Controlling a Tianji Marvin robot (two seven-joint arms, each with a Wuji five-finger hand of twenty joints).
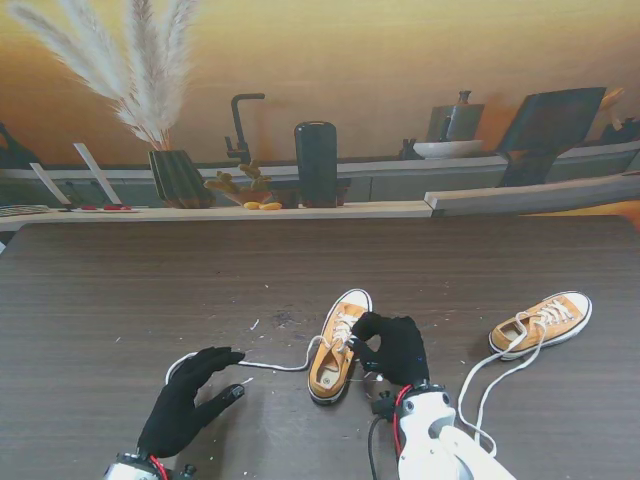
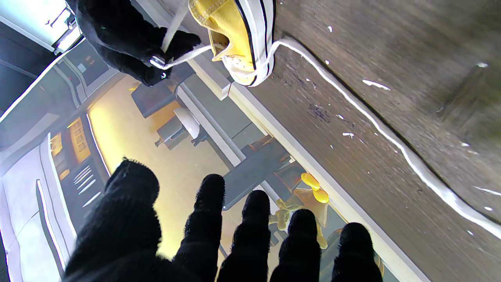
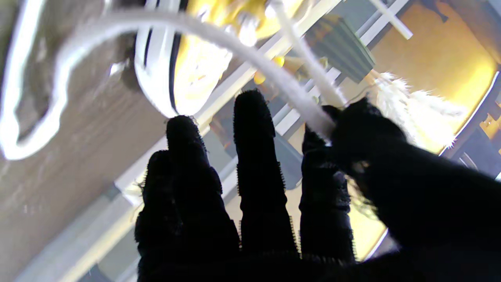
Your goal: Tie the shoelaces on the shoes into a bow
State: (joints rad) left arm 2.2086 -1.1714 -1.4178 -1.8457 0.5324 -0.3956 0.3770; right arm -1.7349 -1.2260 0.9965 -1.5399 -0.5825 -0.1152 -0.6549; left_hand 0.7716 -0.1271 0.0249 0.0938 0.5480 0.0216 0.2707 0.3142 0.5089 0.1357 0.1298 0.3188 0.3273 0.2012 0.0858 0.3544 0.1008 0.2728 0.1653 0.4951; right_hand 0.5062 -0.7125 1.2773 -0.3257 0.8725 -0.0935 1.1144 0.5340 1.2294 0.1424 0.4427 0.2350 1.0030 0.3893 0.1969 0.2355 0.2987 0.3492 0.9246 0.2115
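Observation:
A yellow sneaker [image 1: 338, 345] with a white toe cap lies mid-table, toe pointing away from me. My right hand [image 1: 395, 348] is against its right side, thumb and forefinger pinched on one white shoelace [image 3: 305, 109] that rises from the eyelets. The left wrist view shows that pinch too, the right hand [image 2: 129, 39] beside the sneaker [image 2: 238, 35]. The other lace end [image 1: 270, 366] trails left across the table [image 2: 391, 141] in a loop. My left hand [image 1: 190, 400] hovers just nearer to me than that lace, its fingers [image 2: 211, 203] spread and holding nothing.
A second yellow sneaker [image 1: 545, 322] lies at the right, its loose laces [image 1: 495, 385] trailing toward me beside my right forearm. Beyond the table's far edge, a ledge carries a vase of pampas grass [image 1: 178, 178] and a black cylinder [image 1: 316, 163].

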